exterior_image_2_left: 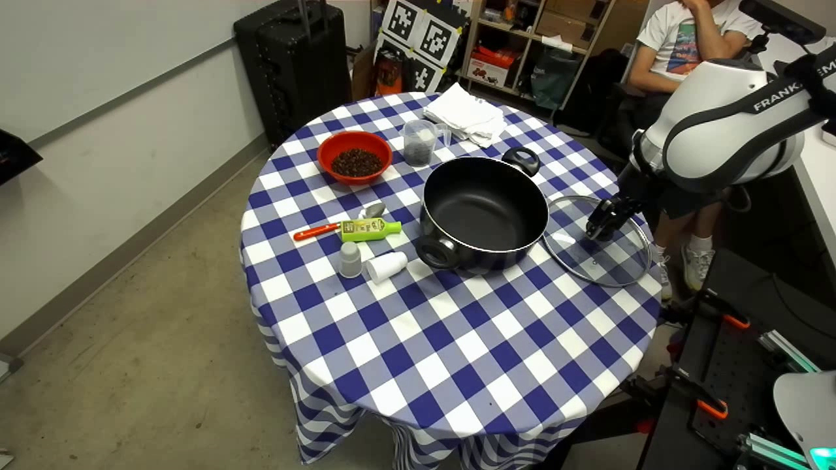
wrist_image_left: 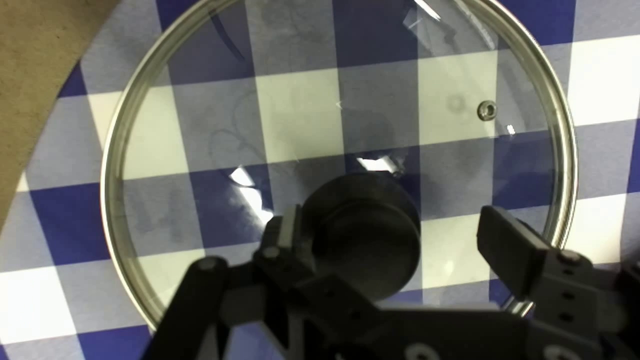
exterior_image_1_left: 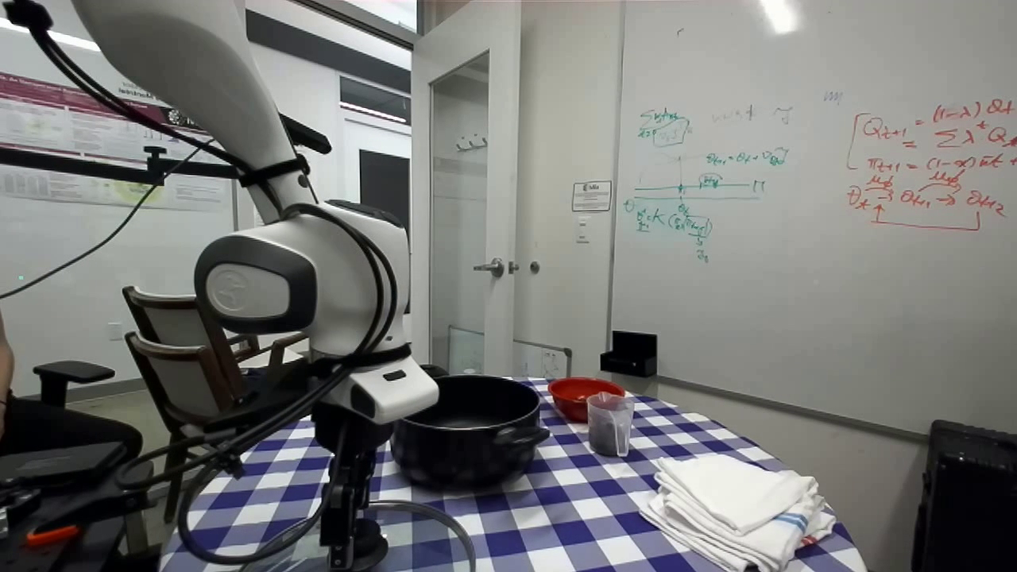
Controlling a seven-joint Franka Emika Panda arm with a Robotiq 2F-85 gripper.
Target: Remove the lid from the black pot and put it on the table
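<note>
The lid lies with its knob up on the table, just beside the black pot, at half past three from it in an exterior view. The pot stands uncovered, so I judge the removal done and only a clean withdrawal left. In the wrist view the gripper straddles the knob and holds nothing, its fingers spread: one close by the knob at nine o'clock, its mate well clear at three. Whether the nearer finger touches is hard to say from above.

The lid is clear glass in a metal rim, so expect it stiff, moderately heavy, and quick to chip if dropped or knocked against the pot. The glass should be slick and give pads little purchase; the place to take hold is the knob, pinched level from three and nine o'clock.

In the wrist view the gripper hides the rim between about five and seven o'clock, and the frame cuts it off around twelve. In an exterior view the lid runs out of frame at six o'clock, and clear glass over the table's checks leaves its edge faint.
</note>
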